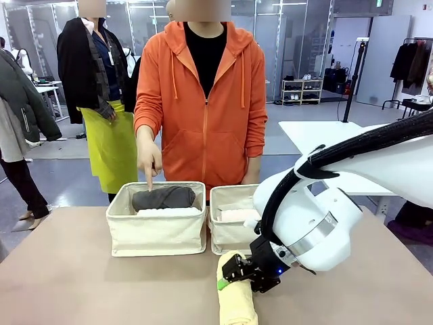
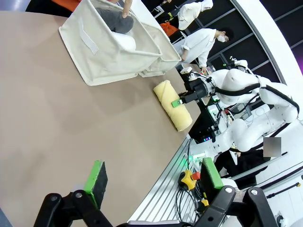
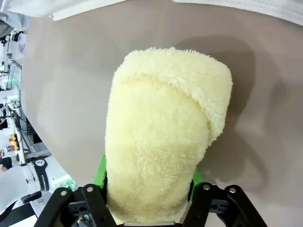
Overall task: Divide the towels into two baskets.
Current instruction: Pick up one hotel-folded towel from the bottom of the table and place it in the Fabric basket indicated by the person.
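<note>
My right claw (image 1: 233, 272) sits low centre of the front view, its green pads pressed on both sides of the pale yellow towel (image 3: 161, 142) lying on the counter (image 1: 81, 277). My left claw (image 2: 154, 182) gapes wide, holding nothing. Mid-frame, a finger points into the left basket (image 1: 157, 233) holding the dark grey towel (image 1: 164, 198); the right basket (image 1: 230, 233) stands beside it.

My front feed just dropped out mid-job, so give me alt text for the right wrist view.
The right end effector straddles the pale yellow towel roll, a green pad pressed against each side of it. The roll lies on the brown table, pointing away from the camera. A strip of cream basket crosses the top edge.
</note>
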`<state>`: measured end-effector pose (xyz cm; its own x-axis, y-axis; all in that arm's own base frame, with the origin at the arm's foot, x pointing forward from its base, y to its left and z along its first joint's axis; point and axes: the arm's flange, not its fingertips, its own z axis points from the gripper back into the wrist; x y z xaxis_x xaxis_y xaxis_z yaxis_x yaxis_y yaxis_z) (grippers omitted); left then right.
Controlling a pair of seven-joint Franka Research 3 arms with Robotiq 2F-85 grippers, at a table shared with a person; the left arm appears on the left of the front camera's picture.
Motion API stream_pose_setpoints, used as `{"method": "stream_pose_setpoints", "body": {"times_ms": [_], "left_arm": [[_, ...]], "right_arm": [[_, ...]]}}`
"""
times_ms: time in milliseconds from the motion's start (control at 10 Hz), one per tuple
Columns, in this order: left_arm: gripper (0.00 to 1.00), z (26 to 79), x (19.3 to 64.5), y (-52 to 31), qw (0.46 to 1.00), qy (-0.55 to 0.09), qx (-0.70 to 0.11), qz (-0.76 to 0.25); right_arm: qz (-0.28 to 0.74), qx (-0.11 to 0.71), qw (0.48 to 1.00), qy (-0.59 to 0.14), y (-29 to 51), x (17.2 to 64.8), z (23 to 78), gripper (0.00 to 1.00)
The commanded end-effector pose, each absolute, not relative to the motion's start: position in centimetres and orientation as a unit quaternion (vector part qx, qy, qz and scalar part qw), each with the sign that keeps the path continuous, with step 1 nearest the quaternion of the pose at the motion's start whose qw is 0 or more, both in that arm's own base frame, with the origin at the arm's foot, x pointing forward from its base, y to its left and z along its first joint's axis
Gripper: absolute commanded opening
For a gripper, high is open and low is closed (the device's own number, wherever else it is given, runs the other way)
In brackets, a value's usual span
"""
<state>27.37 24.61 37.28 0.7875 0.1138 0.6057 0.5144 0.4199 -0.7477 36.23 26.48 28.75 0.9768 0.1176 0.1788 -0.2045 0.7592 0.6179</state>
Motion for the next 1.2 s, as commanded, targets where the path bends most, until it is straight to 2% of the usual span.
{"method": "stream_pose_setpoints", "body": {"times_ms": [0, 100, 200, 300, 600, 700, 800, 900, 1000, 1100], "left_arm": [[1.0, 37.7, 27.2, 24.7, 0.788, -0.301, -0.523, -0.12], [1.0, 37.7, 27.2, 24.7, 0.788, -0.301, -0.523, -0.12], [1.0, 37.7, 27.2, 24.7, 0.788, -0.301, -0.523, -0.12], [1.0, 37.7, 27.2, 24.7, 0.788, -0.301, -0.523, -0.12], [1.0, 37.7, 27.2, 24.7, 0.788, -0.301, -0.523, -0.12], [1.0, 37.7, 27.2, 24.7, 0.788, -0.301, -0.523, -0.12], [1.0, 37.7, 27.2, 24.7, 0.788, -0.301, -0.523, -0.12], [1.0, 37.7, 27.2, 24.7, 0.788, -0.301, -0.523, -0.12], [1.0, 37.7, 27.2, 24.7, 0.788, -0.301, -0.523, -0.12], [1.0, 37.7, 27.2, 24.7, 0.788, -0.301, -0.523, -0.12]], "right_arm": [[0.075, 0.322, 0.941, -0.064, 27.1, 36.2, 29.2, 0.53], [0.075, 0.324, 0.941, -0.063, 27.1, 36.2, 29.4, 0.37], [0.075, 0.321, 0.942, -0.059, 26.8, 36.3, 29.9, 0.33], [0.079, 0.323, 0.941, -0.067, 26.5, 36.4, 31.5, 0.17], [0.166, 0.299, 0.937, -0.075, 27.0, 35.4, 38.7, 0.17], [0.188, 0.26, 0.942, -0.099, 27.8, 35.2, 41.1, 0.17], [0.197, 0.265, 0.935, -0.128, 28.7, 35.0, 43.0, 0.17], [0.209, 0.275, 0.929, -0.136, 28.8, 34.9, 43.5, 0.17], [0.196, 0.268, 0.937, -0.112, 27.9, 35.2, 40.3, 0.17], [0.196, 0.268, 0.937, -0.112, 27.9, 35.2, 40.3, 0.17]]}}
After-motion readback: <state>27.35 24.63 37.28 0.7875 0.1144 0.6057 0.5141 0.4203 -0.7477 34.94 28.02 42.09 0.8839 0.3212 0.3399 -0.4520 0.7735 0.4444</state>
